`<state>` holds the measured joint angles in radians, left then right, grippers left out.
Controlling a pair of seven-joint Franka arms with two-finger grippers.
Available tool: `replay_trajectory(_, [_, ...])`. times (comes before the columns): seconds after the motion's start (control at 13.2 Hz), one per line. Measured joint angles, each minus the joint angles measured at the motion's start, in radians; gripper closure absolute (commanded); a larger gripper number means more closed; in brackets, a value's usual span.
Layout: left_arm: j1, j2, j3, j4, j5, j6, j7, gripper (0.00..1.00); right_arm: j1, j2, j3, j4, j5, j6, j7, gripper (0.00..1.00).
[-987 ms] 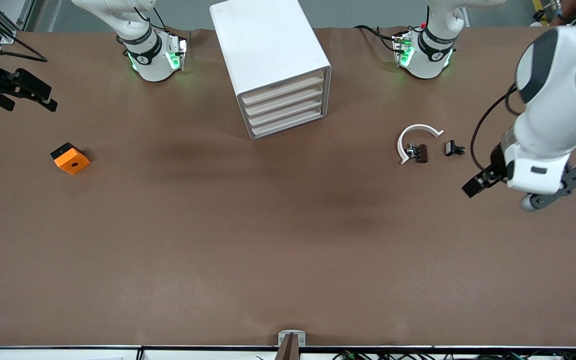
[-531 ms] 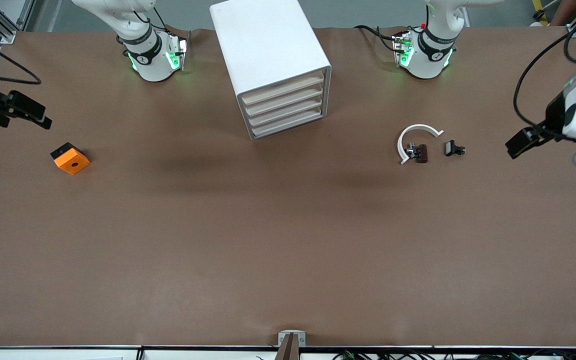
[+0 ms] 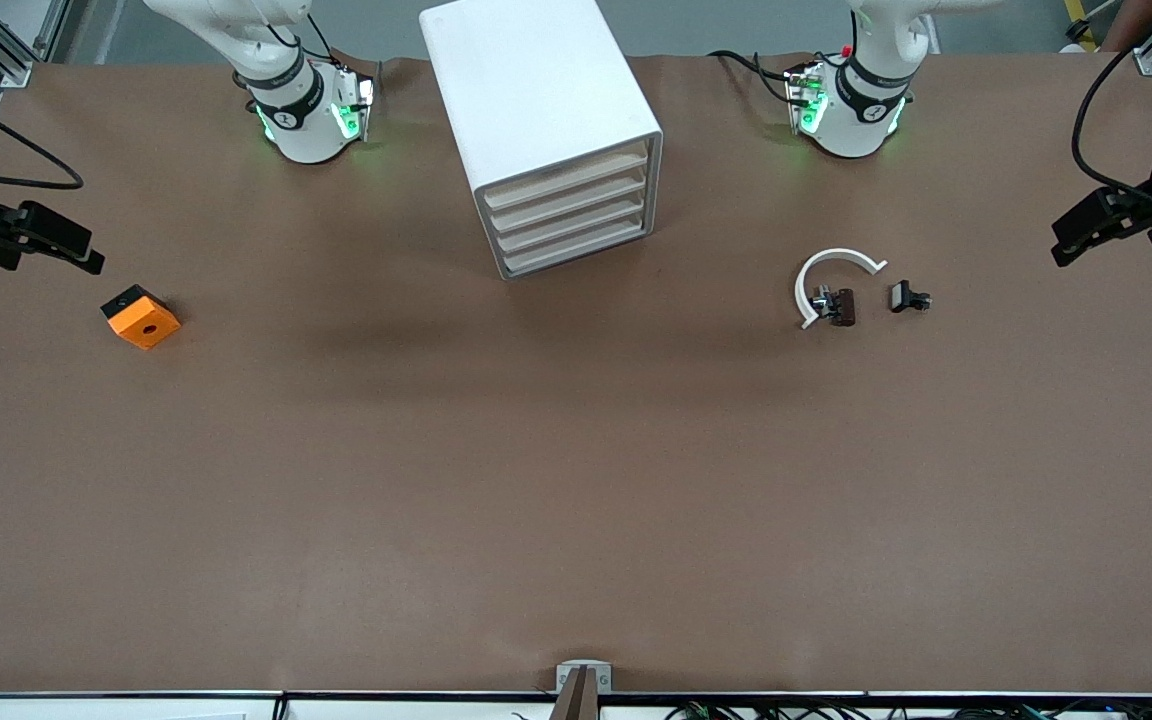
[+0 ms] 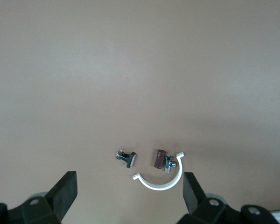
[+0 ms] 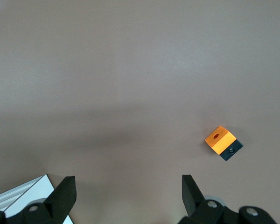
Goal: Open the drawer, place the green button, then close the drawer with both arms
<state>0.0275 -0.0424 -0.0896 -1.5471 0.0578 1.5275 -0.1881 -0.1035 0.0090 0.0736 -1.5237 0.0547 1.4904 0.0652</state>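
The white cabinet stands between the two arm bases, and all four cream-fronted drawers are shut. The button lies on the table toward the left arm's end and looks small, black and grey. It also shows in the left wrist view. My left gripper is open and empty, up in the air over the table's edge at the left arm's end; its own view shows the fingers wide apart. My right gripper is open and empty over the table's other end, close to the orange block.
A black-brown clip with a white curved strip lies beside the button, toward the cabinet, and shows in the left wrist view. An orange square block with a hole lies near the right gripper. A cabinet corner shows in the right wrist view.
The left arm has swung up and outward, from beside the button to the table's edge. The right gripper has drifted closer to the orange block. Nothing on the table moved.
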Motion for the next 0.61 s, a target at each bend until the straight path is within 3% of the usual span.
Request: replay_trajectory(0.61, [0.001,-0.157,0.0,-0.169,-0.056,-0.004,0.109,0.0,-0.001,0.0,0.0,0.001,0.0,0.002,0.0,0.0])
